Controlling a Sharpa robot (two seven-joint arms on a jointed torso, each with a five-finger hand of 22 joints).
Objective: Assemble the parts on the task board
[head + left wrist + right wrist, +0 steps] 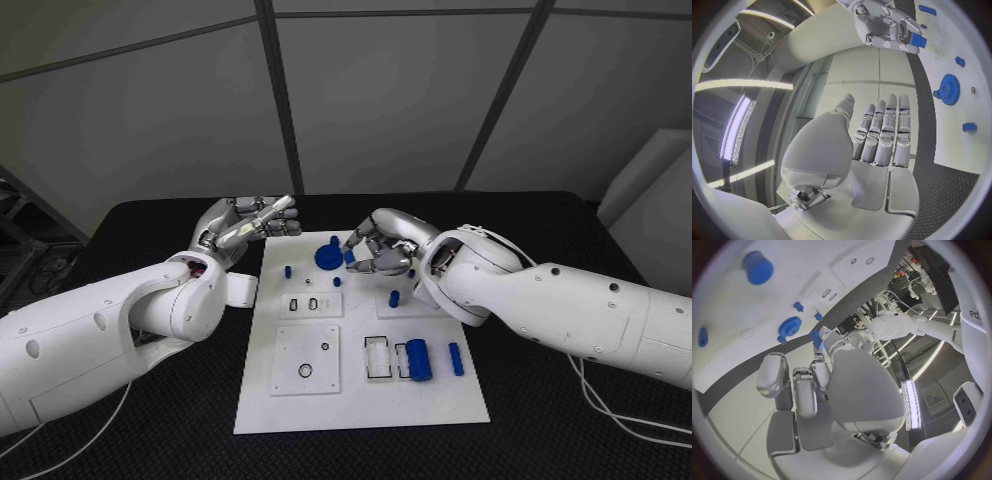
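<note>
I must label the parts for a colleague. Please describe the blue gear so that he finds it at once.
Start at the white task board in the table's middle and go to its far end. The blue gear lies there beside the right hand. It alone is round and toothed.

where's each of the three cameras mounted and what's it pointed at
Head view: on the robot's head, looking down at the task board; both arms and hands in it.
Left wrist view: behind the left hand, fingers straight and empty.
Right wrist view: behind the right hand, pinching a small blue part.
All share the blue gear.
</note>
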